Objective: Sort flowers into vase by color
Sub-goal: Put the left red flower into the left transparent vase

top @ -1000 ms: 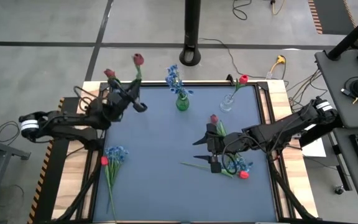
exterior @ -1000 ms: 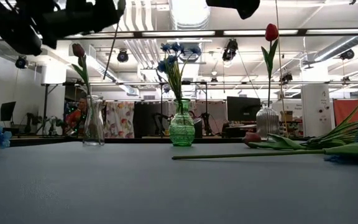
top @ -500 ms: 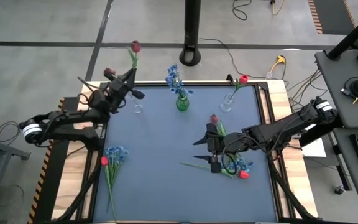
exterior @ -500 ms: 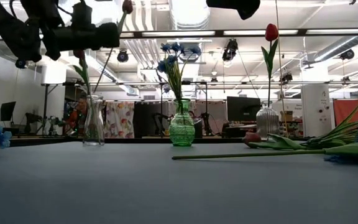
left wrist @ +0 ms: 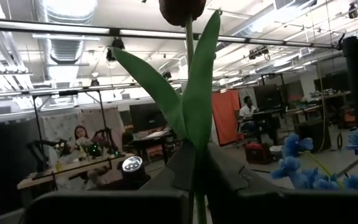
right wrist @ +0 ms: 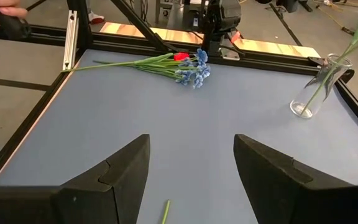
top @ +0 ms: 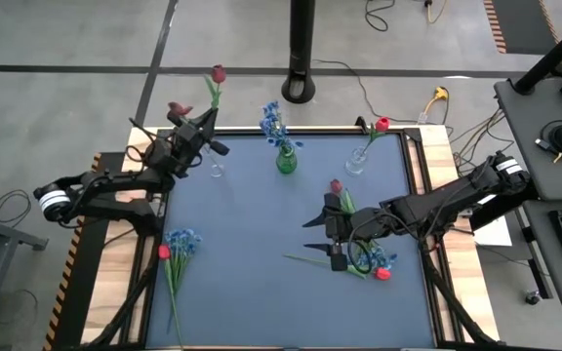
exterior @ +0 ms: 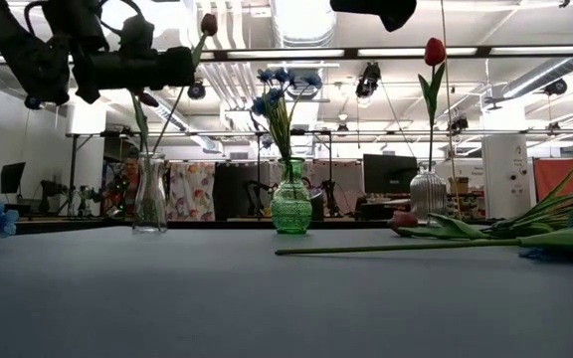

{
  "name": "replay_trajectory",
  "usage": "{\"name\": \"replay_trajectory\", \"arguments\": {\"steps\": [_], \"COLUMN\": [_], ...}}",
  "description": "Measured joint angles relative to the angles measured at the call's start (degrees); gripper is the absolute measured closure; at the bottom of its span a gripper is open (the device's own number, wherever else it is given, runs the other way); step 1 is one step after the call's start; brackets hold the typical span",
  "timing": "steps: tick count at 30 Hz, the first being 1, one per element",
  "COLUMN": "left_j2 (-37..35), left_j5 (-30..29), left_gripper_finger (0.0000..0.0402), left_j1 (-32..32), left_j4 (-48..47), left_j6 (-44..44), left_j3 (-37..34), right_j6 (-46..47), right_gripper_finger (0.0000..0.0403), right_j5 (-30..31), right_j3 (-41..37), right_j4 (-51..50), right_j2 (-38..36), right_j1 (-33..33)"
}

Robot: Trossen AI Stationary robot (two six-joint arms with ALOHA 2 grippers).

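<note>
My left gripper (top: 209,136) is shut on a dark maroon tulip (top: 219,74) above the clear vase (exterior: 149,194) at the far left. That vase holds another maroon tulip (top: 177,107). The held stem's lower end (exterior: 160,144) hangs by the vase's mouth; whether it is inside, I cannot tell. Blue sprigs (top: 274,122) stand in the green vase (top: 286,161), and a red tulip (top: 381,124) stands in a second clear vase (top: 356,162). My right gripper (top: 328,234) hovers open over loose flowers (top: 374,263) lying on the mat. My left gripper pinches the maroon tulip's green stem (left wrist: 195,186) between its two fingers (left wrist: 229,183), just below the leaves. The fingers come from the table's left, slanting upward, and lie across the stem. The tulip is lifted clear and nearly upright, head (exterior: 208,24) on top, stem slanting down toward the vase.
A bunch of blue and red flowers (top: 176,246) lies near the mat's left edge. A maroon tulip (top: 337,186) and long green stems (exterior: 416,244) lie under my right arm. A dark pole base (top: 299,90) stands beyond the far edge. A person (exterior: 122,184) sits in the room behind.
My left gripper has swung toward the table's far edge and sunk a little over the far-left clear vase, carrying the maroon tulip. The tulip's head now stands farther beyond the far edge, and its stem slants down to the vase's mouth.
</note>
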Motion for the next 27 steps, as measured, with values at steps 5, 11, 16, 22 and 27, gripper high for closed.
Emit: {"name": "replay_trajectory", "arguments": {"steps": [5, 11, 16, 22, 27], "left_j2": [0.00, -0.01, -0.02, -0.02, -0.77], "left_j5": [-4.85, -5.80, -5.80, -5.80, -5.79], "left_gripper_finger": [0.0397, 0.0397, 0.0384, 0.0337, 0.0305], "left_j1": [0.00, -0.09, -0.09, -0.09, -0.40], "left_j4": [-0.03, -0.04, -0.04, -0.04, -0.10], "left_j6": [-2.44, -2.94, -4.23, -4.23, -3.88], "left_j3": [0.00, 0.00, 0.00, 0.00, 0.00], "right_j6": [-0.02, 0.04, 0.09, 0.11, 0.11], "right_gripper_finger": [0.0179, 0.0179, 0.0179, 0.0179, 0.0179], "right_j5": [0.00, -0.02, -0.02, -0.02, -0.03], "right_j3": [0.00, -0.02, -0.02, -0.02, -0.02], "right_j4": [0.00, 0.00, 0.00, 0.00, 0.00], "right_j2": [0.00, 0.00, 0.00, 0.00, 0.00], "right_j1": [0.00, 0.00, 0.00, 0.00, 0.00]}}
